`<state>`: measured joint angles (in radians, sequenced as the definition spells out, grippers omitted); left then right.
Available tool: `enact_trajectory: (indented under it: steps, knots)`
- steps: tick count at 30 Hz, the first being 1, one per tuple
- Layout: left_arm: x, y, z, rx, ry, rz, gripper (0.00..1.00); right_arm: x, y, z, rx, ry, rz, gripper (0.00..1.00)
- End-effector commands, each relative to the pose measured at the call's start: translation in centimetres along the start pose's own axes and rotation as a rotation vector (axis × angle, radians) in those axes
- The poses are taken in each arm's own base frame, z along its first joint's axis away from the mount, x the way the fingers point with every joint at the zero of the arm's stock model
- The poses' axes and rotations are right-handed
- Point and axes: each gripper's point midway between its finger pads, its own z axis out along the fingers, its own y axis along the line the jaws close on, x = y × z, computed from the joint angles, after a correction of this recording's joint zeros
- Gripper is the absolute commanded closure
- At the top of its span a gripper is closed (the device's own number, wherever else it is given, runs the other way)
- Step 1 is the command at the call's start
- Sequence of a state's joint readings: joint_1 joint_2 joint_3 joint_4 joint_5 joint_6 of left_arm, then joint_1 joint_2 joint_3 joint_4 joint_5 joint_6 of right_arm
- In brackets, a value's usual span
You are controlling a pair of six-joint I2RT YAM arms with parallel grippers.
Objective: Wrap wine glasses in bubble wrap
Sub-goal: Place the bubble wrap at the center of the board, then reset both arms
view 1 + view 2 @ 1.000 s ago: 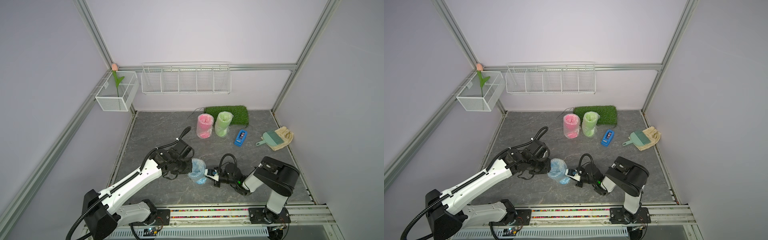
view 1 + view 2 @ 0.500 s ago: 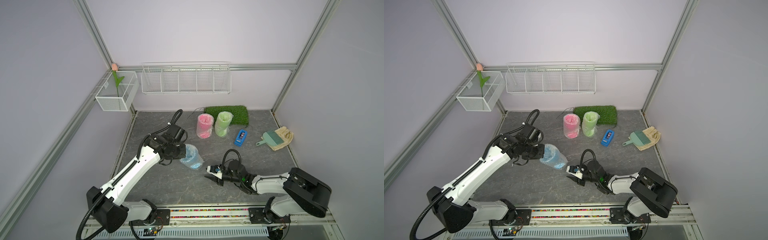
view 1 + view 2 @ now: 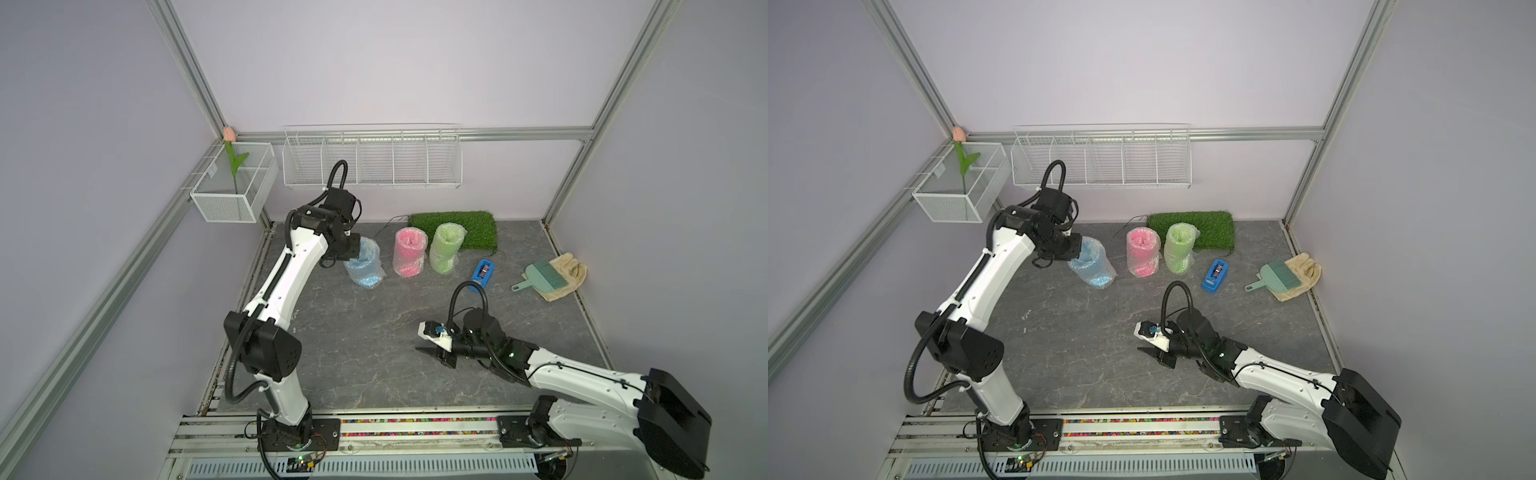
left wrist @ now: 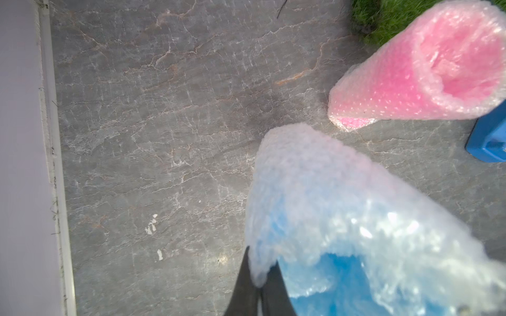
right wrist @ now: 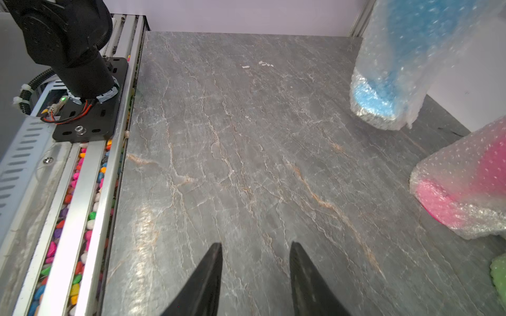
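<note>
Well, nearest the front rail, the right gripper (image 5: 254, 247) hovered low over the grey stone-patterned table (image 3: 365, 345), its black jaws apart and holding nothing. We judged it was parked there to leave the other arm room. Farther in, the left gripper (image 4: 258, 269) was clamped on the top edge of the clear bubble wrap (image 4: 301, 169) rolled round the blue plastic goblet (image 3: 368, 277). That bundle hung tilted, foot end down at the table, though we could not tell whether it touched. Pinching only the film, we thought, let the arm stand the bundle up without crushing the roll. Just beside it stood the hot pink plastic goblet (image 3: 409, 251) and, next along, the lime green plastic goblet (image 3: 446, 248). Both were upright in their own wrap, forming a row just in front of the green artificial-grass mat (image 3: 478, 226). All three looked wrapped.
</note>
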<state>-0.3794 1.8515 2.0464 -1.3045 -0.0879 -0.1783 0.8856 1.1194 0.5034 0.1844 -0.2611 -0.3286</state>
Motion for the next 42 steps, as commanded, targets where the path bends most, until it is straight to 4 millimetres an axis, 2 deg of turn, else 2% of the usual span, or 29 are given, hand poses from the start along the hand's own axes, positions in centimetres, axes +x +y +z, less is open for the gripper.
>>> enact_trajectory:
  steps: [1, 10, 16, 19, 24, 28, 33, 37, 40, 42]
  knots:
    - [-0.2, 0.0, 1.3, 0.002, 0.089, 0.083, 0.99, 0.6, 0.2, -0.8, 0.010, 0.066, 0.029, 0.57]
    - [-3.7, -1.3, 6.9, 0.045, 0.100, 0.103, 0.99, 0.0, 0.0, -1.8, 0.025, 0.085, 0.049, 0.57]
    - [-3.5, -1.7, 10.5, 0.064, 0.146, 0.104, 0.97, 0.4, 0.2, -1.7, 0.021, 0.117, 0.046, 0.58]
    - [-3.5, -1.9, 11.1, 0.072, 0.152, 0.109, 0.89, 0.5, 0.1, -1.8, 0.024, 0.123, 0.046, 0.58]
    - [-4.6, -1.7, 9.4, 0.077, 0.096, 0.109, 0.71, 0.1, -0.9, -2.2, 0.076, 0.140, 0.048, 0.57]
    - [-6.0, -1.1, 6.3, 0.079, 0.020, 0.098, 0.58, -0.4, -2.6, -3.0, 0.167, 0.153, 0.050, 0.49]
    - [-6.9, -0.4, 2.1, 0.076, -0.064, 0.087, 0.51, -1.5, -4.8, -4.4, 0.251, 0.165, 0.057, 0.41]
    - [-6.8, 0.7, -0.2, 0.033, -0.105, 0.073, 0.43, -1.6, -8.0, -6.0, 0.368, 0.190, 0.096, 0.35]
    - [-5.9, 1.8, -0.6, -0.005, -0.105, 0.056, 0.28, -0.9, -11.3, -8.0, 0.490, 0.197, 0.175, 0.19]
    - [-4.9, 2.9, -0.2, -0.049, -0.110, 0.035, 0.17, -0.2, -13.4, -9.4, 0.562, 0.193, 0.232, 0.06]
